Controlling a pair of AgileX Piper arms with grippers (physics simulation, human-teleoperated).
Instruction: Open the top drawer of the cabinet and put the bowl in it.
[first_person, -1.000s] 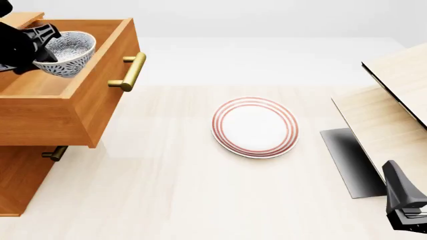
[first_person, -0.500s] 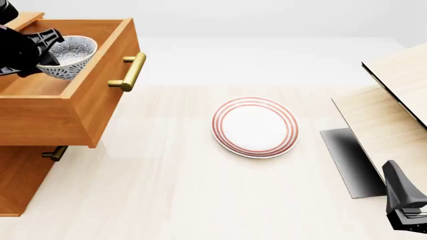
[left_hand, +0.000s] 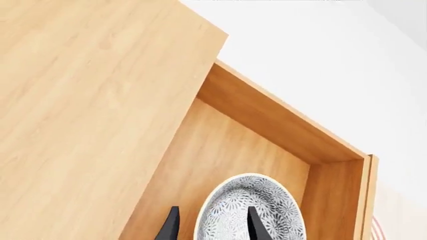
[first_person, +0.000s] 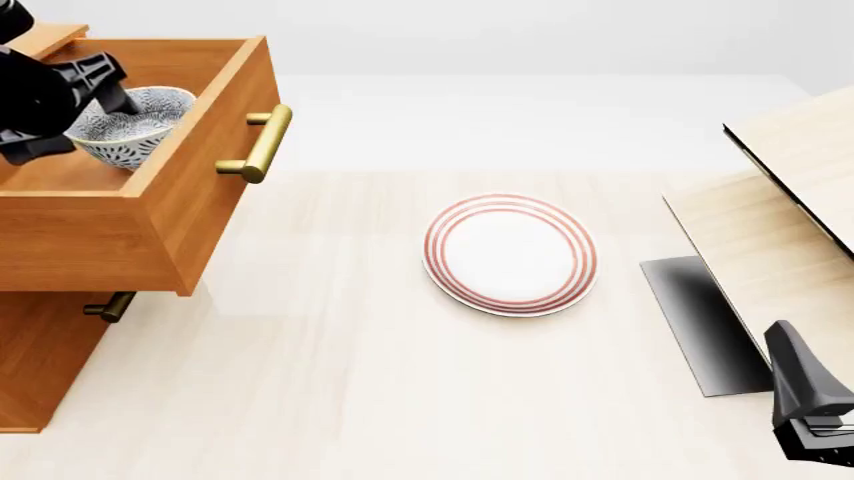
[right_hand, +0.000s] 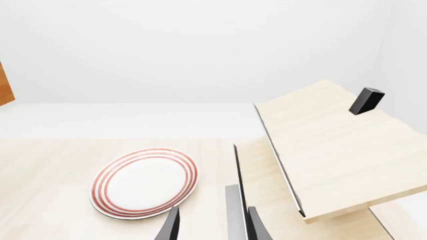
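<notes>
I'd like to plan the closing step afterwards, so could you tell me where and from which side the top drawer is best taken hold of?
Grip the brass bar handle on the top drawer front, fingers closing across its thin round shaft. Come from the table side, facing the drawer front: the bar stands off on two posts, leaving a gap behind it.

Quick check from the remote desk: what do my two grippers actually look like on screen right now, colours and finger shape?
Both are matte black with no visible cables, markings or sleeves. The left gripper shows two slim, tapering, blade-like black fingers; in the front view its body is chunky and angular. The right gripper has the same dark pointed fingers, its body a dark grey-black wedge at the frame's corner.
</notes>
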